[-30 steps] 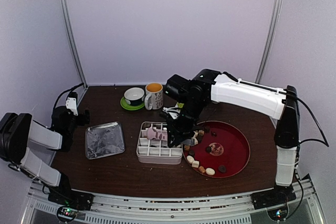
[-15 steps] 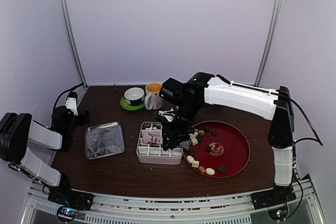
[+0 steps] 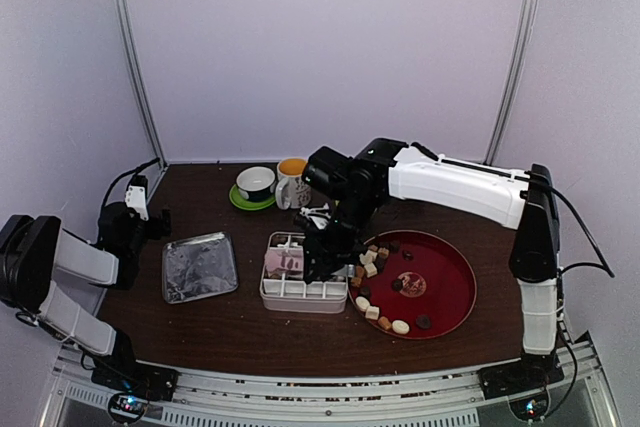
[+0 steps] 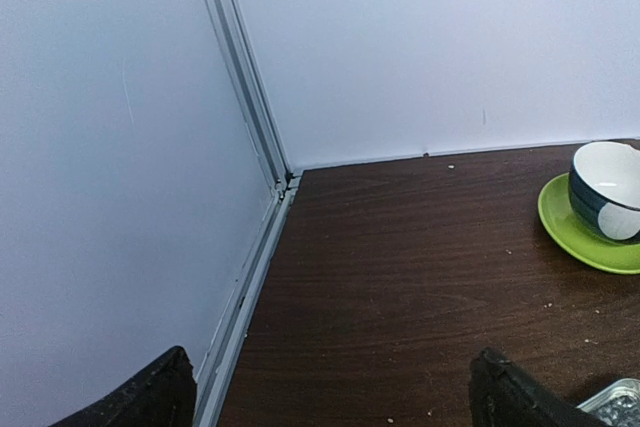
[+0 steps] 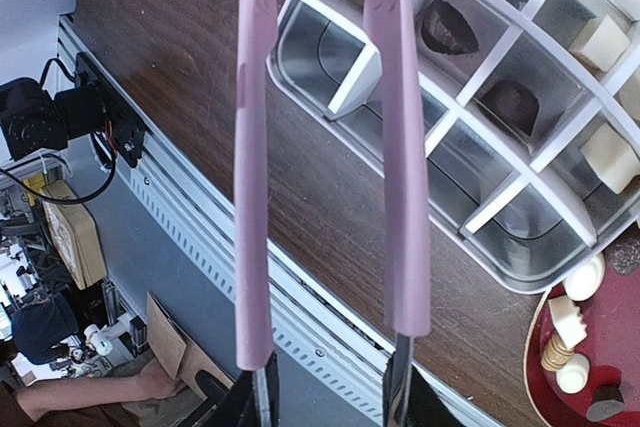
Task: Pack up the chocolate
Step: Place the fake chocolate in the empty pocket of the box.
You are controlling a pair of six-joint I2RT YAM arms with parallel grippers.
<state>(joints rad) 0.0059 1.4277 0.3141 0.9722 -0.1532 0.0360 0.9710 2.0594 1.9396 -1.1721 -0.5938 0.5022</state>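
Chocolate pieces point(image 3: 385, 292) in white, tan and dark brown lie in a red round tray point(image 3: 455, 257). A white divided tin point(image 3: 300, 292) stands left of it. In the right wrist view its cells point(image 5: 520, 277) hold two dark pieces point(image 5: 447, 27) and cream cubes point(image 5: 608, 157). My right gripper point(image 3: 325, 247) is shut on pink tongs point(image 3: 283, 261) above the tin. In the right wrist view the tongs point(image 5: 397, 147) stand spread apart, their tips cut off at the top edge. My left gripper point(image 3: 150, 222) is open and empty at the far left, its fingers point(image 4: 505, 392) wide apart over bare table.
A silver tin lid point(image 3: 199, 266) lies left of the divided tin. A mug point(image 3: 293, 182) and a bowl on a green saucer point(image 3: 256, 185) stand at the back; the bowl also shows in the left wrist view point(image 4: 605, 192). The table's front edge is close below the tin.
My right gripper has moved left with the pink tongs, staying over the right part of the divided tin. The left arm has not moved.
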